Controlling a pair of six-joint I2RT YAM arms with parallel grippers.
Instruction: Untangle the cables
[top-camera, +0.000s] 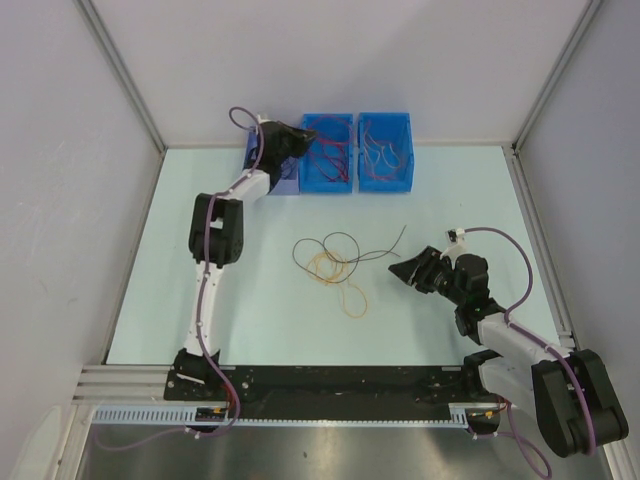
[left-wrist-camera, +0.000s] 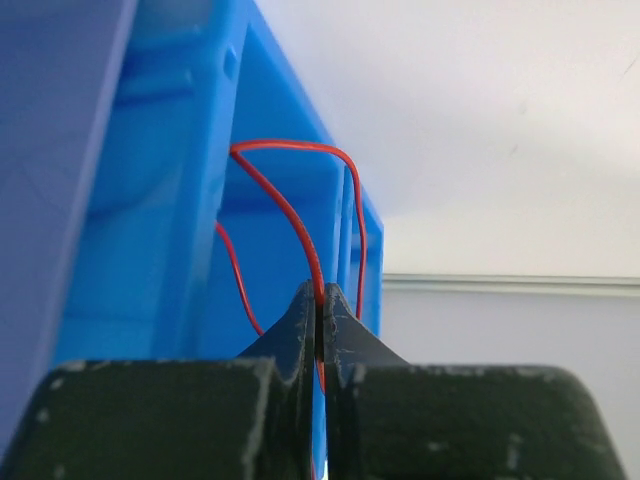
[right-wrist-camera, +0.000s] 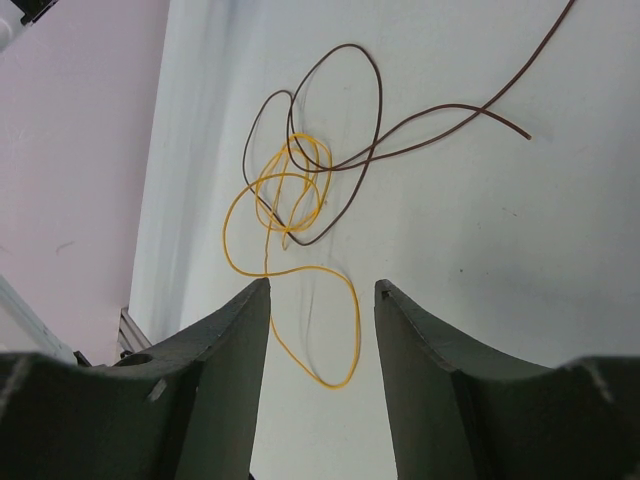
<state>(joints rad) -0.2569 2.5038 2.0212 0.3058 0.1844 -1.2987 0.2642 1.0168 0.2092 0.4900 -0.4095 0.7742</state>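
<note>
The left gripper (left-wrist-camera: 320, 300), at 11 o'clock on the table (top-camera: 200, 250), is clamped on a red wire (left-wrist-camera: 290, 215) looping out of a blue bin (top-camera: 328, 186), likely to draw that strand free of the others there. The right gripper (right-wrist-camera: 322, 290) hovers with jaws apart, holding nothing, at 3 o'clock of the yellow wire (right-wrist-camera: 300, 270) and dark wire (right-wrist-camera: 379, 95) tangled mid-table, probably lined up to pick one.

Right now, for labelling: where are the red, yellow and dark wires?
red wire (left-wrist-camera: 290, 142), left wrist view, arch top
yellow wire (right-wrist-camera: 357, 320), right wrist view, lower loop
dark wire (right-wrist-camera: 380, 92), right wrist view, top loop
</note>
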